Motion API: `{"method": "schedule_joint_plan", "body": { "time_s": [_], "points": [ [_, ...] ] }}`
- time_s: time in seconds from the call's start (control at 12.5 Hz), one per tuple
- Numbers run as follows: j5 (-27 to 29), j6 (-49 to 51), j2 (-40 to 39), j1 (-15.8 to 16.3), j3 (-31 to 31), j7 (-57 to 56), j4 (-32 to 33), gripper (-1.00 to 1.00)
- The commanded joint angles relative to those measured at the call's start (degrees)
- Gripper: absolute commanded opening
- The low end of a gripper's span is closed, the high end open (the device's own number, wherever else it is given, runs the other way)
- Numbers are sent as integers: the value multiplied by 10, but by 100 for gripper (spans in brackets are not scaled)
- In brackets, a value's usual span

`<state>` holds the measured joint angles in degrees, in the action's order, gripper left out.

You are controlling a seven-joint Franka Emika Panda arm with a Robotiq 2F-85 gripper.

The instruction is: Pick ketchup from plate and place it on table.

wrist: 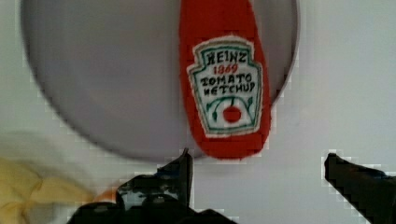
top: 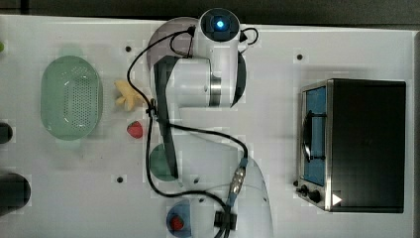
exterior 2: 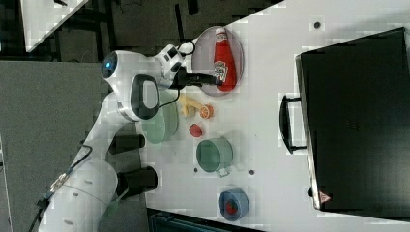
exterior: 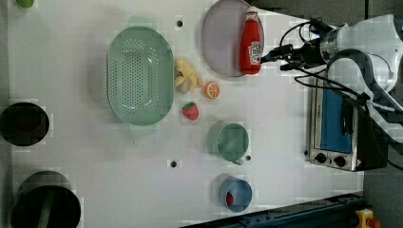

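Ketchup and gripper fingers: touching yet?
Apart. The wrist view shows the open fingers short of the ketchup, with white table between them.

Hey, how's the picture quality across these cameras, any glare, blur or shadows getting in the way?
Top view: the arm covers most of the plate. Left view: even light, soft shadow beside the green basket. Right view: the ketchup label is too small to read. Wrist view: the label is sharp, while the open gripper and the yellow thing look soft.
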<state>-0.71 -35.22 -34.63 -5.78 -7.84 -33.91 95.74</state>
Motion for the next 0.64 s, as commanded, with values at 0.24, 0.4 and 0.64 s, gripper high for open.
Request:
{"method": "schedule_joint_plan", "body": {
  "time_s": [0.24,0.4,0.64],
  "points": [
    [-12,-28,-80,8,-3,-90,-72,100],
    [-14,-54,-108,10,-3,-91,-88,100],
    [-28,-103,-139,12,-3,-91,-96,100]
  ]
}}
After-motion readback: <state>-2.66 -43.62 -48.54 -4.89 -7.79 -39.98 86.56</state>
